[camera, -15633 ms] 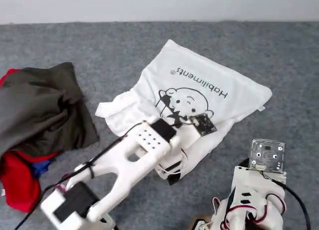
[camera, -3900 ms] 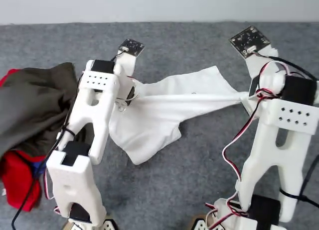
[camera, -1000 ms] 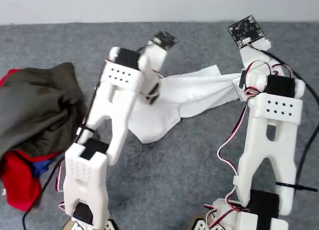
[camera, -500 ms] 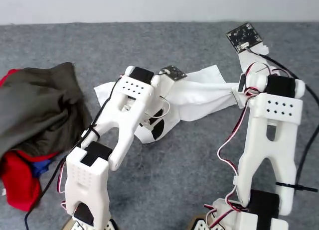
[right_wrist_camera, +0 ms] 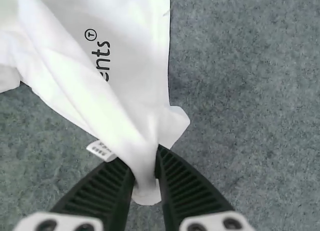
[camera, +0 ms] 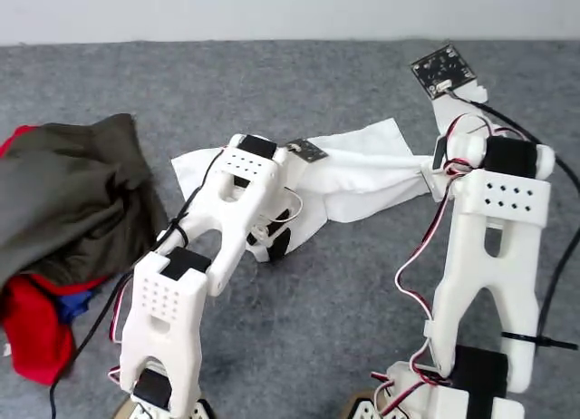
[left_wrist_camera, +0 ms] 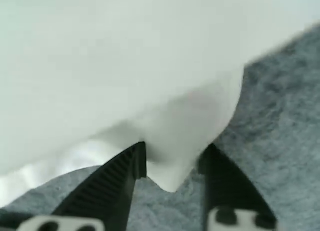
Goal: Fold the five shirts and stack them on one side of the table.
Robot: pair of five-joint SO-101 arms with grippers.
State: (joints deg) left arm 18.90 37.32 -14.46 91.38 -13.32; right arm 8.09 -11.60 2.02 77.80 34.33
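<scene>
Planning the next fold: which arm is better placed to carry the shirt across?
Probably right: its pincer is shut on the shirt's bunched edge, bare table around; the left arm sits over the shirt.

blurred up close in the left wrist view: shirt (left_wrist_camera: 150,66). partly hidden under the left arm (camera: 227,238) from above. cut off at the frame edge: pile (camera: 54,210) of dark and red shirts.

Both arms stretched forward, left tool (left_wrist_camera: 172,163) low, right tool (right_wrist_camera: 144,163) clamped tight.
</scene>
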